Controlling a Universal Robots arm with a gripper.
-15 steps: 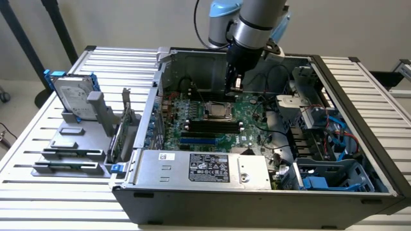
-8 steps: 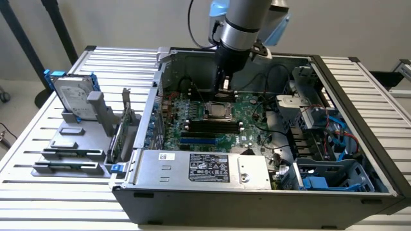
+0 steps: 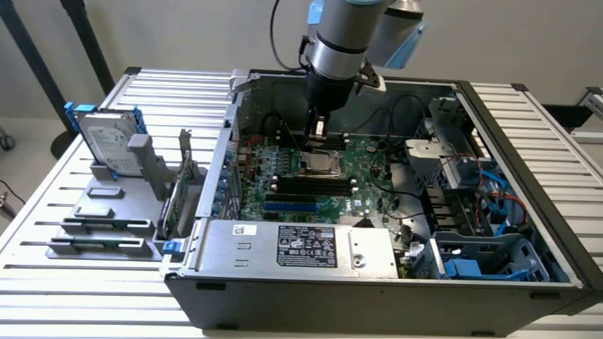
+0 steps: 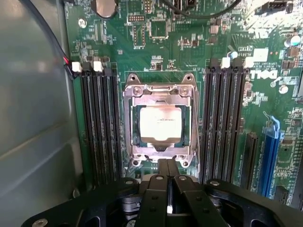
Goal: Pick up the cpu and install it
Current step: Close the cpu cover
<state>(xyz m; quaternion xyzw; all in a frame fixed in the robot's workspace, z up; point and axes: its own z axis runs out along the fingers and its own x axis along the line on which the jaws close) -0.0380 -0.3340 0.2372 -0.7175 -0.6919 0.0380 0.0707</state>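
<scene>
The cpu (image 4: 161,124), a small square chip with a silvery metal top, lies flat inside the metal-framed socket (image 4: 160,90) of the green board (image 4: 189,47). My gripper (image 4: 166,166) hovers just off the socket's edge, fingers shut together with nothing between them. In the exterior view the gripper (image 3: 318,140) hangs straight down inside the open computer case, a short way above the socket (image 3: 318,165) in the middle of the board.
Black memory slots (image 4: 99,127) flank the socket on both sides, and a blue slot (image 4: 271,151) lies further out. The case wall (image 3: 229,152), power supply (image 3: 292,244) and drive cage (image 3: 471,183) ring the board. A hard drive (image 3: 104,138) stands in a grey rack outside.
</scene>
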